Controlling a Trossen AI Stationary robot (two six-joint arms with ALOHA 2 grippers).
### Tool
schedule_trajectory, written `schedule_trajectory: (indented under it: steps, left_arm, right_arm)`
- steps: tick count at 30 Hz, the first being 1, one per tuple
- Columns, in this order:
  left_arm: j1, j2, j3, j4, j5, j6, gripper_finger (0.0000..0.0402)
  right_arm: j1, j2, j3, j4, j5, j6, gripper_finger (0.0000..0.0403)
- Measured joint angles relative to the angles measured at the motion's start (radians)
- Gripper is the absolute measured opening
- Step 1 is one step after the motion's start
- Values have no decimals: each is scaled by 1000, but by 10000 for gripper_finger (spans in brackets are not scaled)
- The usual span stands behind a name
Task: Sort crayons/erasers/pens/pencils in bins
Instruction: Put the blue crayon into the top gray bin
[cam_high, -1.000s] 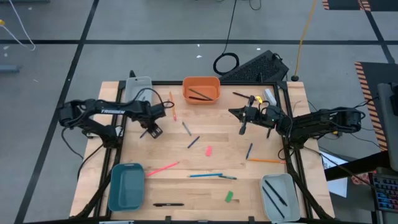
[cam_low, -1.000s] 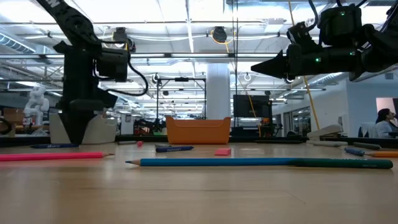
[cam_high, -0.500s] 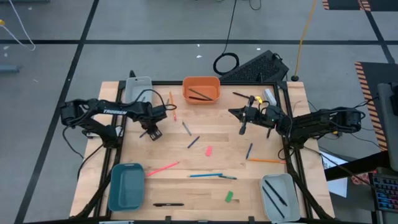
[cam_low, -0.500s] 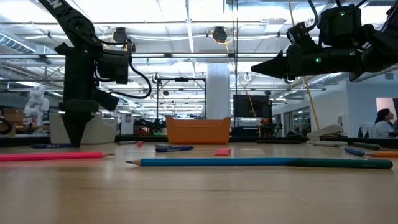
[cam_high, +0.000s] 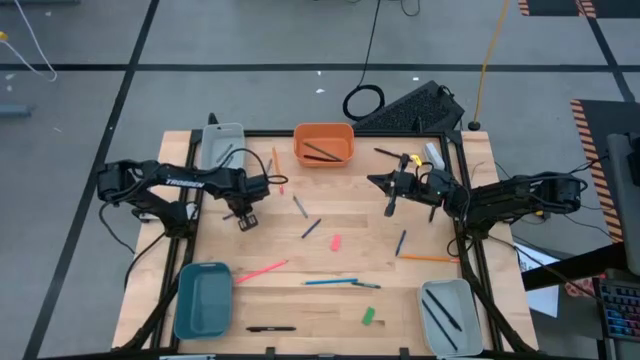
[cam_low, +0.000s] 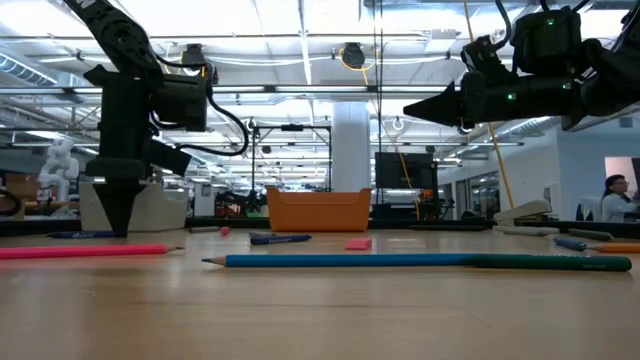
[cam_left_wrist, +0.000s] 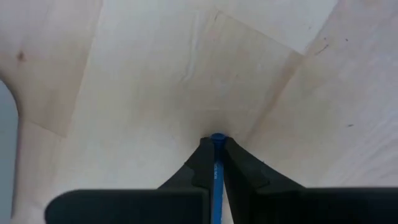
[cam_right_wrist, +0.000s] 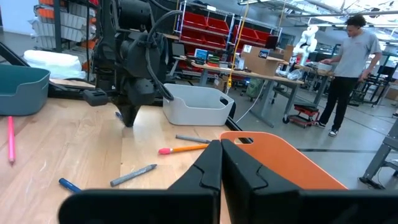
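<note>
My left gripper (cam_high: 243, 218) points down at the table's left middle, shut on a slim blue stick (cam_left_wrist: 216, 155); crayon or pencil, I cannot tell. My right gripper (cam_low: 410, 108) hangs high at the far right, shut and empty. Pencils lie flat: a pink one (cam_high: 262, 270), a blue one (cam_high: 330, 282) and an orange one (cam_high: 427, 258). Short crayons (cam_high: 300, 206) (cam_high: 311, 228), a pink eraser (cam_high: 335, 242), a green eraser (cam_high: 368, 316) and a black pen (cam_high: 270, 328) lie about. My left gripper pinches the blue stick between its two fingers, which come from above and point down. The stick lies flat on the table, across the fingers, and one end (cam_left_wrist: 216, 138) shows just past the fingertips.
Bins stand at the corners: orange (cam_high: 323, 145) far middle with two dark sticks inside, pale grey (cam_high: 222, 145) far left, teal (cam_high: 204, 298) near left, pale grey (cam_high: 447, 315) near right holding dark pens. A black frame edges the table. A person stands beyond the table.
My left gripper, now shut on the blue stick, has drifted slightly toward the table's near edge.
</note>
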Motion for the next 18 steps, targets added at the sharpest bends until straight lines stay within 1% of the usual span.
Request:
schedule_trajectory:
  steps: [2,5,8,18]
  left_arm:
    - [0,-2,3,-5,0,-1,22]
    - [-4,-1,16,-19,35,-4,21]
    - [-2,-1,29,-9,43,4,21]
    - [0,-1,87,-16,30,27,21]
  right_arm:
    - [0,0,0,0,0,0,0]
    - [0,0,0,0,0,0,0]
    - [0,0,0,0,0,0,0]
    - [0,0,0,0,0,3,0]
